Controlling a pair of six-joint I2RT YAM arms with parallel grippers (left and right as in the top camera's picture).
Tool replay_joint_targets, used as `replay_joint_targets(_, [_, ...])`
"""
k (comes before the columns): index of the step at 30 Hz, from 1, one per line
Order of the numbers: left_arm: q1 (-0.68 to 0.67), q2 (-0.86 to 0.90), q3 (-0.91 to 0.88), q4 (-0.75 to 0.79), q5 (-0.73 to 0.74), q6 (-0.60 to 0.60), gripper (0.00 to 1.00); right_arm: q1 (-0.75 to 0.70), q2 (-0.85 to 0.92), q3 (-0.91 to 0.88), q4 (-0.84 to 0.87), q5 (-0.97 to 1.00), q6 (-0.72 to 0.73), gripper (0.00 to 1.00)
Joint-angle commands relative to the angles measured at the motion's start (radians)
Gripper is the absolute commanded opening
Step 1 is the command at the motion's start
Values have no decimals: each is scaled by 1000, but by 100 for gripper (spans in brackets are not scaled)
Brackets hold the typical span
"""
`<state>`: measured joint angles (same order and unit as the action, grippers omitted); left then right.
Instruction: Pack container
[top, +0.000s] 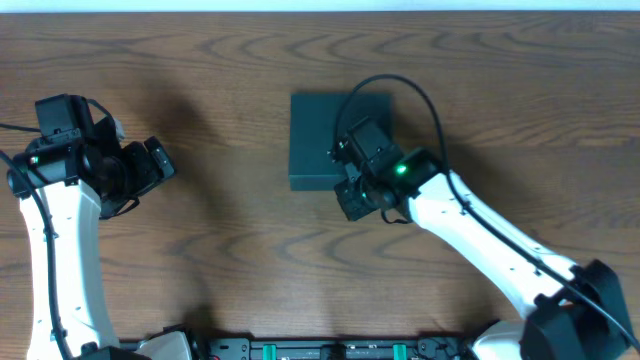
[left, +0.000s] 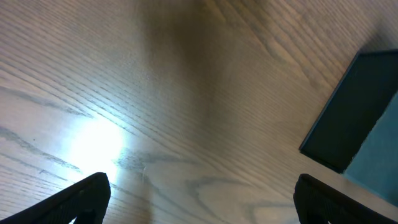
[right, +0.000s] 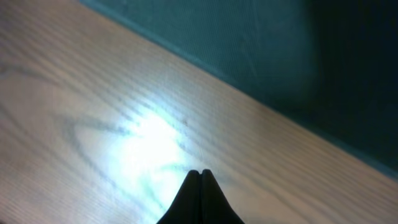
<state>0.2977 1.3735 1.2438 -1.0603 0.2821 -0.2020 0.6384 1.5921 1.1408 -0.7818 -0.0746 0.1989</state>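
The container (top: 320, 140) is lying closed at the middle of the bench (top: 230, 250). The right end effector (top: 352, 203), fingers pressed together and gripping nothing, is pointing down just beside the container's near edge, its arm stretching in from the near right. The left end effector (top: 160, 162) is gaping wide and empty, well apart to the left.

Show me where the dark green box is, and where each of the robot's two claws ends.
container (top: 316, 135), overhead view, on the uncovered left part of its top.
left gripper (left: 202, 196), left wrist view, midway between its open fingertips.
right gripper (right: 200, 178), right wrist view, where its shut fingertips meet.
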Motion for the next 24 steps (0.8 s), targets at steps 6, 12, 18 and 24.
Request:
replay_joint_targets(6, [5,5,-1,-1,-1,7,95,-23,147,-21,154,50,56,2])
replay_joint_targets(12, [5,5,-1,-1,-1,7,95,-30,200,-21,259,68,55,1])
replay_joint_targets(18, [5,5,-1,-1,-1,7,95,-38,200,-21,266,39,56,1])
replay_joint_targets(24, [5,5,-1,-1,-1,7,95,-34,130,-10,232,40,55,1])
